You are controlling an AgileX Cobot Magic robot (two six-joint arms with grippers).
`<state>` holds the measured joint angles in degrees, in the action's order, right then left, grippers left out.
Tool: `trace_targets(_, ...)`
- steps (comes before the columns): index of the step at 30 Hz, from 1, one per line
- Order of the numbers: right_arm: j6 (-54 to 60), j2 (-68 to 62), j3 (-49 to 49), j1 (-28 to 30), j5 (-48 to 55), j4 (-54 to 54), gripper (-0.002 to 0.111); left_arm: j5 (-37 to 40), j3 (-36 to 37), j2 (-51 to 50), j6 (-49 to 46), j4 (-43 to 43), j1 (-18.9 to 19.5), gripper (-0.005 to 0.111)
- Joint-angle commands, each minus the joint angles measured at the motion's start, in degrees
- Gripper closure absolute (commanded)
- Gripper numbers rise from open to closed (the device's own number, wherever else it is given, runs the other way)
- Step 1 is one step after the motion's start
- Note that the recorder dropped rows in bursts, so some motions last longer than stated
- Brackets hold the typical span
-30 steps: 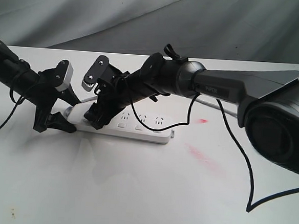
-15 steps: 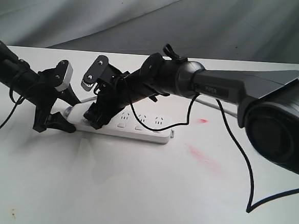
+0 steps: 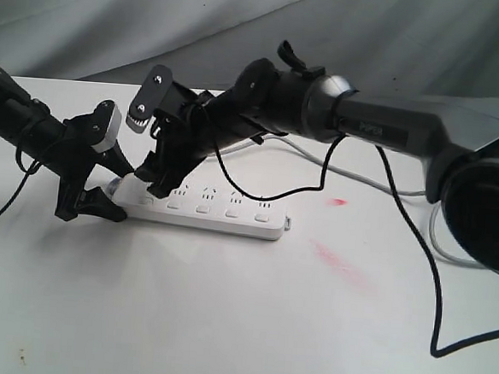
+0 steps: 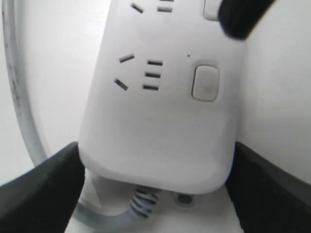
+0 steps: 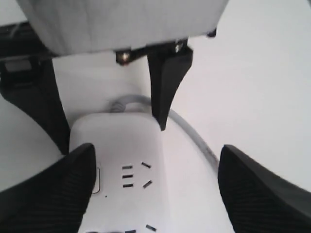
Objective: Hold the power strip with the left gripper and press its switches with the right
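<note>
Over the power strip, right claw gapes; left claw clamps it.

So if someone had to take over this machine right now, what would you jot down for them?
Left claw: shut on the strip at its cord end; the strip lies flat on the table.
Right claw: open, raised over that same end, fingers above the strip; not touching it.
The end switch is uncovered.
Done: strip held.
Left: the pressing. Nothing shows which switches, if any, are already pushed.
</note>
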<state>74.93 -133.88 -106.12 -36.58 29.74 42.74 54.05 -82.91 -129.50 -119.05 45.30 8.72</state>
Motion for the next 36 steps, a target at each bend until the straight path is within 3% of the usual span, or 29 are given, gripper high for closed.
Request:
trace_targets(1, 0.1, 3.0, 0.3, -0.1, 2.1, 0.1, 0.043, -0.3, 0.0, -0.1, 0.1, -2.8, -0.1, 0.041)
trace_targets(16, -6.2, 6.1, 3.6, 2.3, 9.8, -4.7, 0.043, -0.3, 0.0, -0.1, 0.2, -2.8, -0.1, 0.041)
trace_targets(36, -2.0, 1.5, 6.4, 2.4, 2.1, -3.2, 0.043, -0.3, 0.0, -0.1, 0.2, -2.8, -0.1, 0.041)
